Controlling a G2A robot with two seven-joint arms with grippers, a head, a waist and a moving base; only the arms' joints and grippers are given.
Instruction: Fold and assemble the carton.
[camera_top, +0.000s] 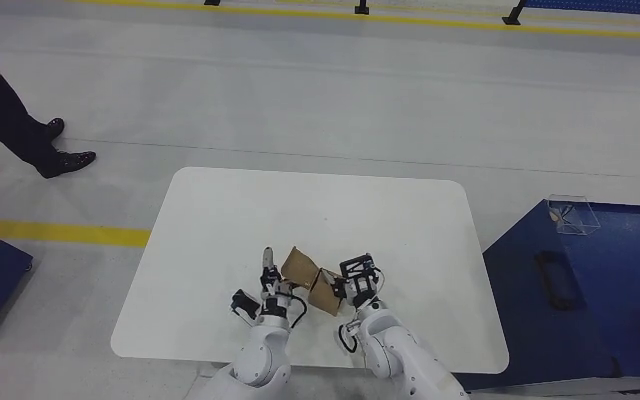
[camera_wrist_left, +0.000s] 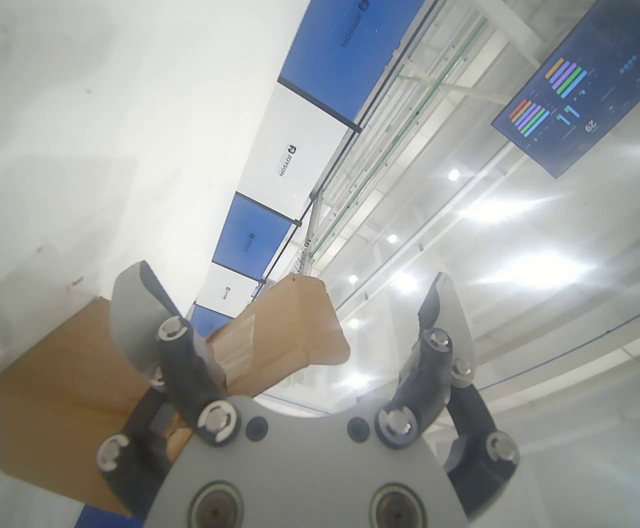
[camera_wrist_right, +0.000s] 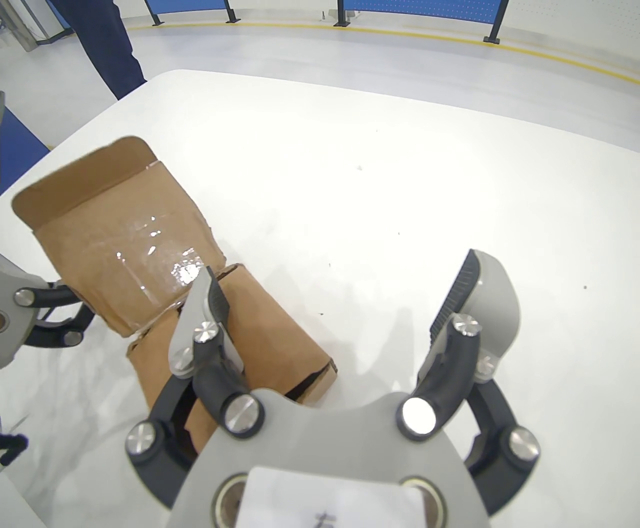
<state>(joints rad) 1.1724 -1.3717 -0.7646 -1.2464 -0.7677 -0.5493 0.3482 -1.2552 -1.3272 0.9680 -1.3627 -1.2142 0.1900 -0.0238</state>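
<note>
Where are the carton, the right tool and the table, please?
carton (camera_wrist_right: 125, 235): right wrist view, on its taped panel.
right tool (camera_wrist_right: 340, 265): right wrist view, midway between its fingertips.
table (camera_wrist_right: 400, 175): right wrist view, bare top.

From the top view we look steeply down from high overhead, far enough off to take in the whole white tabletop (camera_top: 400, 210) and the floor (camera_top: 300, 90) beyond. Our right wrist view sits close behind the right end effector (camera_wrist_right: 340, 264), facing down across that tabletop. Our left wrist view, behind the left end effector (camera_wrist_left: 291, 275), tips up toward the ceiling lights (camera_wrist_left: 453, 174). All three share the carton (camera_top: 305, 275).
</note>
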